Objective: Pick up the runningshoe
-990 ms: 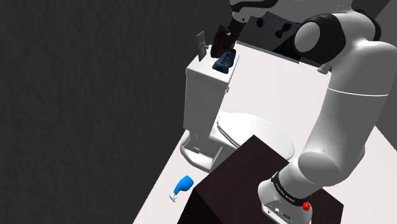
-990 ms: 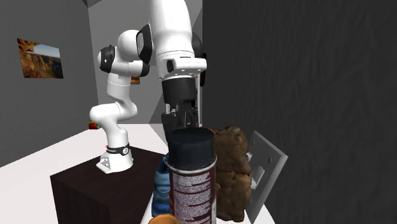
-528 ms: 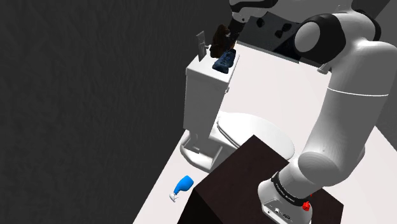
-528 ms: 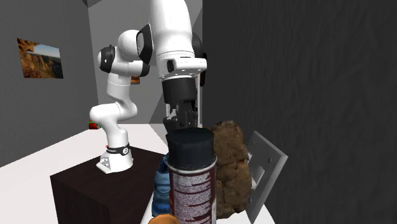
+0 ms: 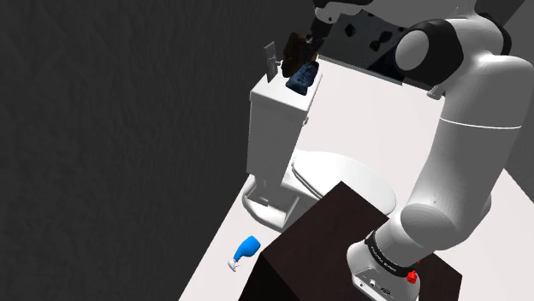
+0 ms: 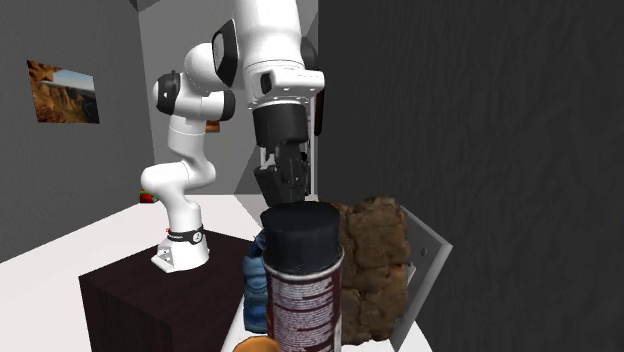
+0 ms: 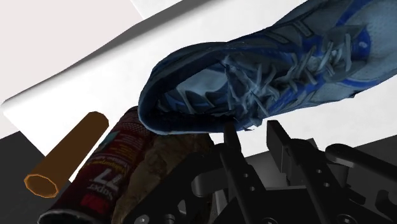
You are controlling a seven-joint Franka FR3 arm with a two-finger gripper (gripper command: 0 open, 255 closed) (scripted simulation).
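Gripping the blue running shoe [image 7: 254, 76] by the rim of its opening, the hand [image 7: 251, 130] has its two black fingers [image 7: 228, 132] drawn in narrow, with the collar edge caught between them. The shoe's white laces and blue-trimmed upper stretch away from the fingertips towards the toe.

In the shoulder view the shoe [image 5: 299, 79] sits tilted at the top of the white toilet tank [image 5: 275, 120], directly under the hand [image 5: 306, 51]. Whether its sole touches the tank lid cannot be told.

The white arm rises from the dark brown stand [image 5: 317, 248] at the shoulder view's lower right, bends over at the elbow and reaches up and left to the tank. In the second exterior view the wrist points straight down, and the hand [image 6: 280, 190] hangs upright behind a dark-capped spray can [image 6: 303, 290].

The shoe [image 6: 257, 285] peeks out just beside that can. A rough brown block [image 6: 375, 265] stands on the can's other side, before a grey plate [image 6: 425, 265] that leans on the dark wall. An orange-brown tube [image 7: 67, 162] lies near the can [image 7: 108, 172].
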